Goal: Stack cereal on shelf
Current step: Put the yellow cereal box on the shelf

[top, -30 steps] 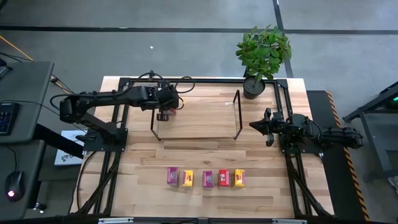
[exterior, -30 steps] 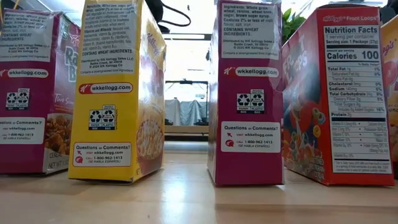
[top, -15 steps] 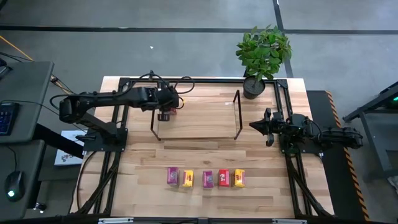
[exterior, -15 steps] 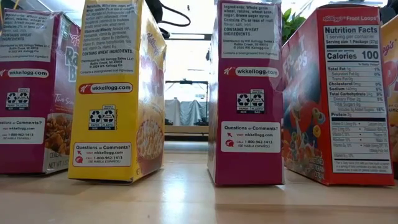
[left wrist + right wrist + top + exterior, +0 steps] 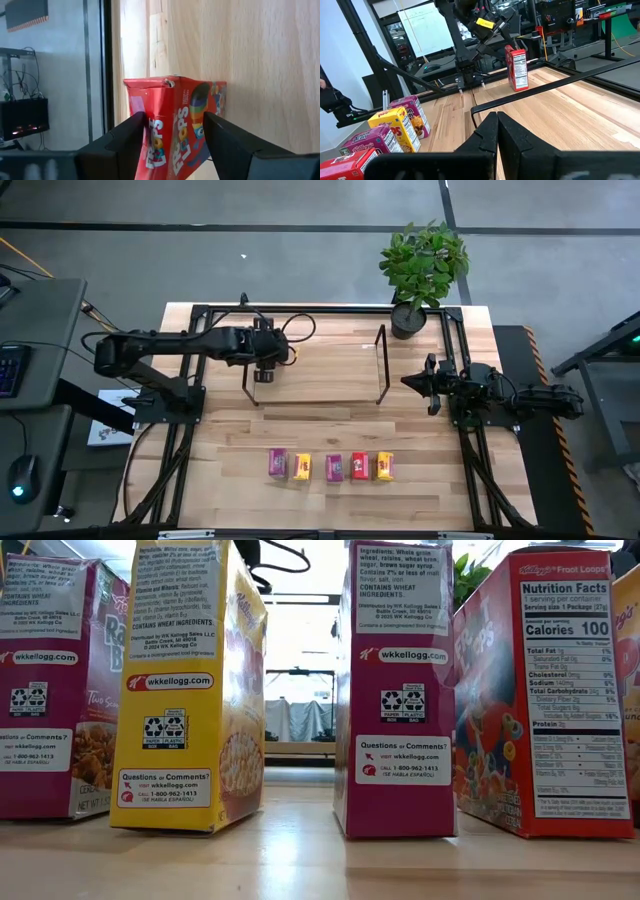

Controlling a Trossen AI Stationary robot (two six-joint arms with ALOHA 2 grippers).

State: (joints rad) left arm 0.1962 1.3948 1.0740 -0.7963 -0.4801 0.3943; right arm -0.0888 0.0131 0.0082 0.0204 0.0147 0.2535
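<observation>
At center I read "wkkellogg.com" and "Questions or Comments?" on the yellow box (image 5: 188, 690) and purple box (image 5: 398, 690), "Nutrition Facts, Calories 100" on the right-hand red box (image 5: 560, 690), and "Froot Loops" on the red box (image 5: 175, 125) at lower center of my left wrist view.

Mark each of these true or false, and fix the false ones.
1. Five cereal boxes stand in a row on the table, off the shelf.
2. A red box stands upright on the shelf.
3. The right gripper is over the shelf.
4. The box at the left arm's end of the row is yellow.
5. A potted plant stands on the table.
1. True: the row of boxes is on the table, apart from the shelf.
2. True: the red box is at the end where the left gripper is.
3. False: the right gripper waits shut beside the shelf's other end.
4. False: it is a magenta box.
5. True: the potted plant is at a far corner.
</observation>
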